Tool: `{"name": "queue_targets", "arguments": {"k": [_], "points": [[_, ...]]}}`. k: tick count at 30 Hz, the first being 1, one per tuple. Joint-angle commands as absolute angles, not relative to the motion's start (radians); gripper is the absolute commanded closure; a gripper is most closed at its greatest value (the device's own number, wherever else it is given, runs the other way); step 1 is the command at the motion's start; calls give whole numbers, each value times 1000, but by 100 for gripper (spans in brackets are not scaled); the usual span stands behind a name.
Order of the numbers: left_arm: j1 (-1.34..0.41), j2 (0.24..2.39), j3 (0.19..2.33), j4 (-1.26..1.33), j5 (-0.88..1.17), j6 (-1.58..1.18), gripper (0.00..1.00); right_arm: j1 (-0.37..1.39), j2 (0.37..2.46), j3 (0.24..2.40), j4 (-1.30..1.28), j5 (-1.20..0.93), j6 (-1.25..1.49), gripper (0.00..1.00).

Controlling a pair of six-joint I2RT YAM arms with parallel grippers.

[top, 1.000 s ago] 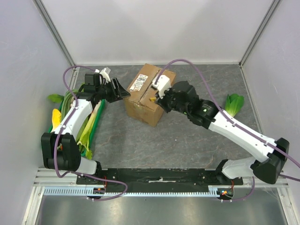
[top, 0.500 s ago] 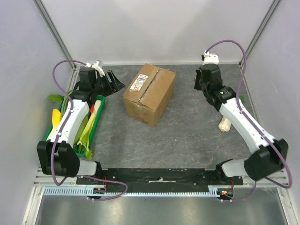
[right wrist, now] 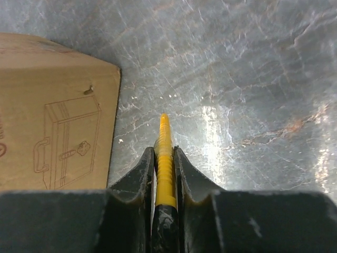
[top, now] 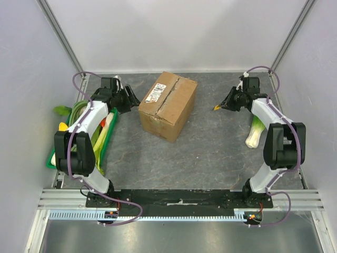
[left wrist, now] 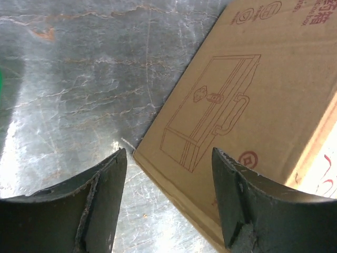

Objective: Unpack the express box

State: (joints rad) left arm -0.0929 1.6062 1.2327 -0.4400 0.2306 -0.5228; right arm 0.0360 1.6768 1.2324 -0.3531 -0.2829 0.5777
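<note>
Top external: stiff, probably light express box [top: 168, 105], tape slit; left claw [top: 129, 100] gapes nearby; right claw [top: 224, 105] pinches yellow tool [right wrist: 165, 158]; grip edges.

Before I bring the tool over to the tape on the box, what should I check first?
1. Carton: box upright, flaps shut, tape seam on top: ok.
2. Grip: right gripper clamped on the yellow tool, tip pointing forward: ok.
3. Clearance: tool tip apart from the box: ok.
4. Support: left gripper open beside the box: ok.
5. Blade out at the tip: cannot tell.
6. Path: leek off the line from tool to box: ok.
</note>
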Motion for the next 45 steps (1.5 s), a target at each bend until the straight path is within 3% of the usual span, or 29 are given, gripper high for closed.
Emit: {"name": "queue_targets", "arguments": {"k": [1, 4, 6, 8, 12, 19, 26, 31, 33, 37, 45], "points": [[-91, 1693, 1324, -436, 371, -531, 30, 6, 1741, 1223, -325, -476, 702, 76], [-92, 1739, 1370, -456, 454, -538, 31, -34, 1779, 1210, -324, -502, 730, 69], [-92, 1753, 1374, -454, 472, -540, 31, -54, 1787, 1204, -336, -461, 738, 53], [-92, 1755, 1370, -456, 474, -538, 31, -64, 1773, 1203, -360, -390, 738, 27], [-92, 1756, 1356, -453, 509, -538, 31, -63, 1698, 1204, -399, -184, 719, 12], [-95, 1703, 1266, -378, 610, -561, 33, -11, 1571, 1295, -518, 176, 628, 8], [-103, 1565, 1063, -184, 810, -581, 45, 239, 1525, 1443, -600, 322, 489, 8], [-103, 1450, 979, -104, 802, -554, 48, 402, 1517, 1525, -629, 417, 451, 9], [-103, 1391, 979, -127, 697, -551, 48, 489, 1522, 1574, -649, 489, 446, 9], [-103, 1353, 1046, -201, 505, -540, 32, 616, 1581, 1666, -683, 601, 437, 9], [-146, 1459, 1104, -186, 762, -569, 28, 735, 1787, 1891, -817, 690, 468, 12]]}}
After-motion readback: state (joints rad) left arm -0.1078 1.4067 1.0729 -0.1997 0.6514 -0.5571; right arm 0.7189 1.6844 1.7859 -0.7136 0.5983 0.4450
